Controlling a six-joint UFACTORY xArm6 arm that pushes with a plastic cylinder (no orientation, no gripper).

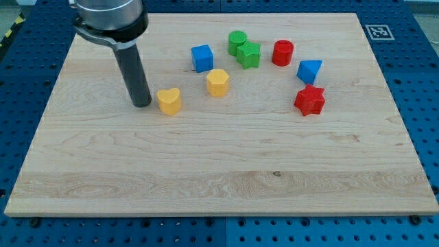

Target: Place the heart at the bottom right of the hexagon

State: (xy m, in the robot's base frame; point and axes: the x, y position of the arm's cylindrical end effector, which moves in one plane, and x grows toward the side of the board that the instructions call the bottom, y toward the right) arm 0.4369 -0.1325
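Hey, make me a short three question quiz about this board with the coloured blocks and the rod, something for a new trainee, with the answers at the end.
1. True or false: my tip is on the view's right of the yellow heart.
2. Which block lies nearest the yellow hexagon toward the view's top left? A) red star B) blue cube C) red cylinder
3. Fill in: the green cylinder appears to touch the green ____ block.

Key: 1. False, my tip stands just to the view's left of the heart. 2. B. 3. star; its exact shape is hard to make out.
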